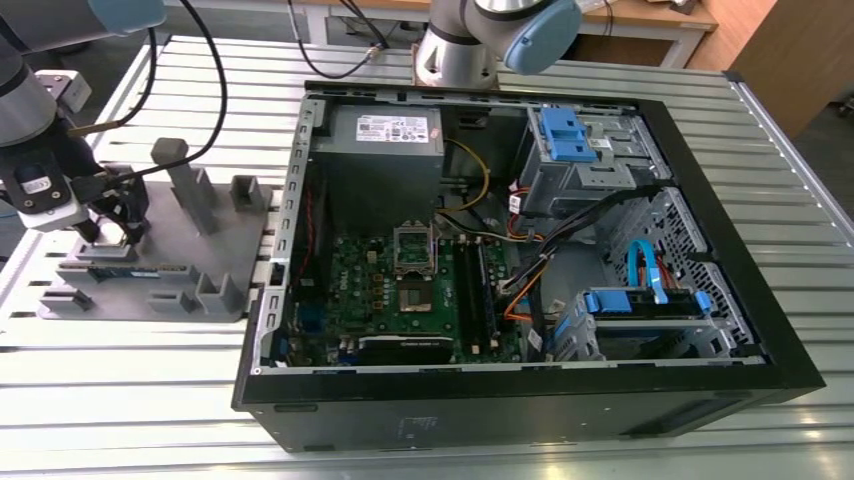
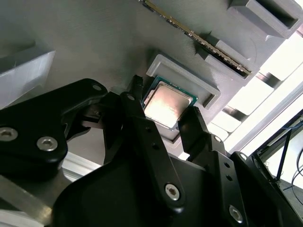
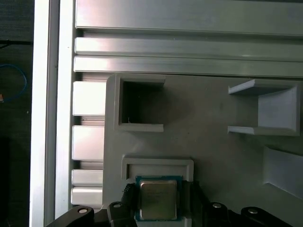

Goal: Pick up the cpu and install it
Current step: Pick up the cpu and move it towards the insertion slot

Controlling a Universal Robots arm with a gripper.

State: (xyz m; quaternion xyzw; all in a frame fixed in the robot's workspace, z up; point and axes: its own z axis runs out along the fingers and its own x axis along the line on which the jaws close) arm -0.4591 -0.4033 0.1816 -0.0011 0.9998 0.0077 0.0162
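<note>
The cpu [image 2: 165, 105] [image 3: 158, 198] is a small square chip with a shiny silver top. It lies flat in a shallow pocket of the grey parts fixture [image 1: 174, 250]. My gripper [image 1: 114, 232] [image 2: 164, 103] [image 3: 159, 202] hangs over that fixture at the exterior view's left. Its two black fingers [image 2: 137, 94] stand on opposite sides of the chip, against its edges. The chip still rests in its pocket. The open computer case [image 1: 534, 250] lies to the exterior view's right, with the motherboard's cpu socket [image 1: 416, 262] uncovered.
A long green memory stick [image 1: 127, 270] [image 2: 199, 38] stands on the fixture beside the cpu pocket. Upright grey posts [image 1: 180, 175] rise from the fixture. A second arm's base [image 1: 467, 40] stands behind the case. The slatted metal table [image 1: 134, 400] lies all around.
</note>
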